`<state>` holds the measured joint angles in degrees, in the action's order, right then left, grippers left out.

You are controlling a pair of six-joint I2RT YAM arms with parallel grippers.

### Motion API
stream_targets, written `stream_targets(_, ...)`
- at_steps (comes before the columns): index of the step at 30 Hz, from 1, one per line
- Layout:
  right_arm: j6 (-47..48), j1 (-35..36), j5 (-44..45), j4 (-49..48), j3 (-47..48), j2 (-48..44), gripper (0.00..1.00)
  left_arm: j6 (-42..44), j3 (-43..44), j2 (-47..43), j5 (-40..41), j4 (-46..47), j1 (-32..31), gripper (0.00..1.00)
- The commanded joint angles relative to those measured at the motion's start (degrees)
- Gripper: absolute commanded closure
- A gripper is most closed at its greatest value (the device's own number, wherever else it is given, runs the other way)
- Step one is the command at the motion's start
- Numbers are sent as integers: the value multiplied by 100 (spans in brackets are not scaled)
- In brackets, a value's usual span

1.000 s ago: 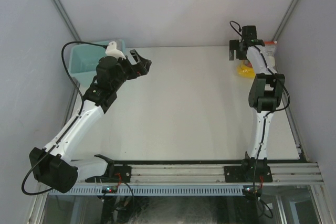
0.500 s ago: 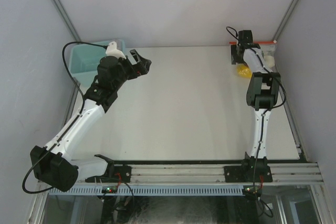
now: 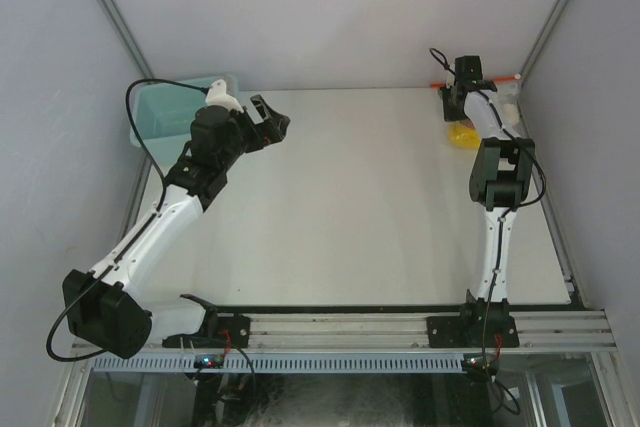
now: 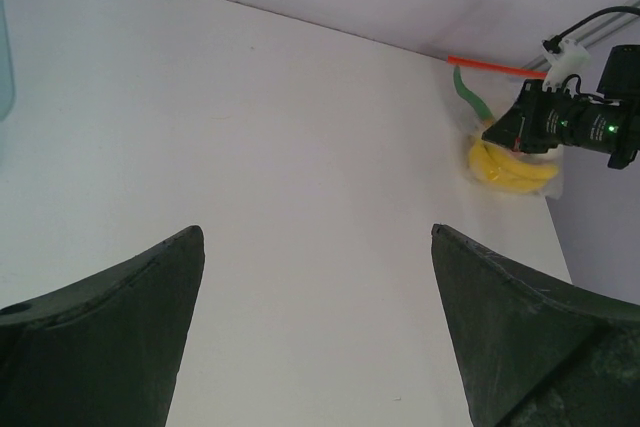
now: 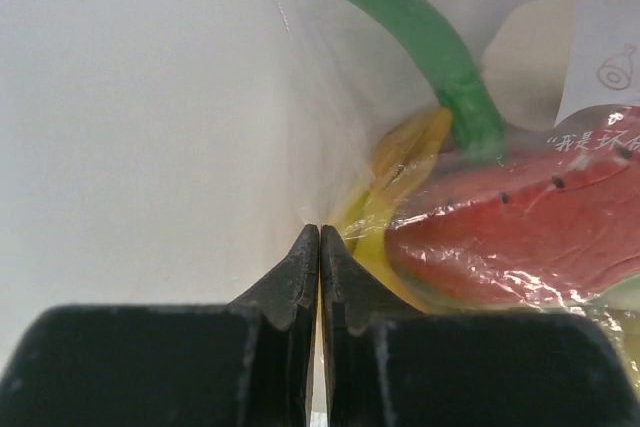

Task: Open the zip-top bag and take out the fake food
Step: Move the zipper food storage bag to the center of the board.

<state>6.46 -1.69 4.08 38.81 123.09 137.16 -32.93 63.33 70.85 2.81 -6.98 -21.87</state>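
Our right jaws are pinched together on the edge of the bag (image 5: 330,117) at the table's (image 3: 350,207) far right corner; our left jaws hang wide apart, well away. The banana (image 5: 385,182) and other toy food (image 5: 520,237) sit inside, so we judge opening and emptying both lie ahead.

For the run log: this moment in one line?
left gripper: open | right gripper: shut on zip-top bag | fake food: inside bag

White table (image 3: 350,207) — pale grey walls (image 3: 330,7), slanted metal corner struts (image 3: 105,2).

Zip-top bag (image 3: 461,135) mostly behind right arm (image 3: 497,172)
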Motion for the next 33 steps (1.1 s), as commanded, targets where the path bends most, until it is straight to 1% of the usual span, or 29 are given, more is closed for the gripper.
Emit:
stream_targets(1,146,118,-1099,263,63,-577,100,8,188,7,-30,125,51,3)
stream_targets(3,141,169,-1433,251,-175,-828,100,7,186,9,-48,145,60,3)
stream_targets(8,14,505,-2686,-23,-1462,-1747,100,29,129,12,-119,244,61,3)
stream_targets(11,-168,952,-3301,-110,-2257,-2394,100,1,17,66,-339,459,75,4)
stream_targets(14,-465,1515,-3800,-421,-3054,-2978,100,-154,-96,188,-575,653,94,6)
stream_targets(16,-600,1849,-4101,-557,-3380,-3223,100,-338,-216,269,-739,787,124,6)
stream_targets(18,-576,2078,-4634,-516,-3457,-3314,100,-452,-288,340,-922,879,171,6)
stream_targets(19,-367,2141,-4965,-399,-3405,-3314,95,-461,-302,382,-1031,864,196,5)
stream_targets(21,64,2136,-5761,-148,-3225,-3281,72,-430,-285,467,-1229,731,280,5)
stream_targets(23,711,2007,-6364,258,-2990,-3210,48,-356,-204,577,-1346,425,401,4)
stream_targets(25,1248,1842,-6700,766,-2730,-3145,30,-266,-81,708,-1472,46,513,4)
stream_targets(26,1460,1752,-6794,910,-2645,-3130,26,-225,-14,792,-1509,-131,550,4)
stream_targets(28,1780,1558,-6911,1010,-2567,-3142,23,-130,117,985,-1639,-425,601,4)
stream_targets(33,2200,1211,-7396,1099,-2458,-3136,22,188,358,1526,-2054,-663,613,4)
